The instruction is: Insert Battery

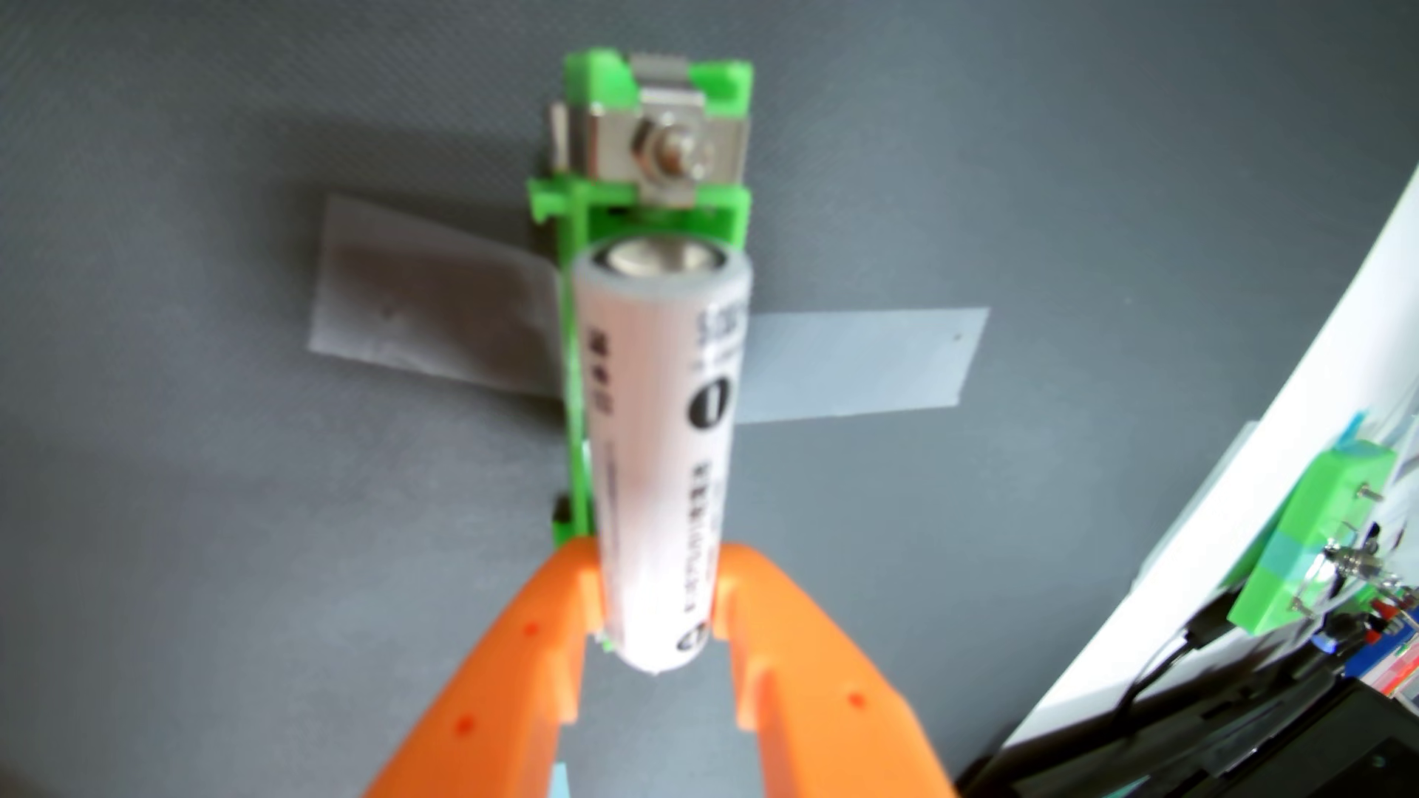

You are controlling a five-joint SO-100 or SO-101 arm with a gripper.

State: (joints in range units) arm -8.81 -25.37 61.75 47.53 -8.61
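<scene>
Wrist view, looking straight down the orange gripper (659,598) rising from the bottom centre of the frame. Jaws pinching the lower end of a white cylindrical battery (662,430), one finger on each side, touching it. Battery standing lengthwise up the middle of the frame, metal end cap facing the top, dark printing along its side, too blurred to read. Right behind and above it, a green battery holder (653,138), its thin green rail showing along the battery's left edge. At the holder's top end, near the upper centre, a shiny metal contact plate (666,157) with a round stud. Battery's top cap just below that contact, a small gap between them; whether seated in the cradle or hovering over it, cannot tell. Pale grey tape (852,368) sticking out left and right of the holder on the dark grey mat (192,499). At the right edge, a white curved surface (1259,430), a second green block (1305,529) with small metal pins, plus dark cables in the lower right corner.
</scene>
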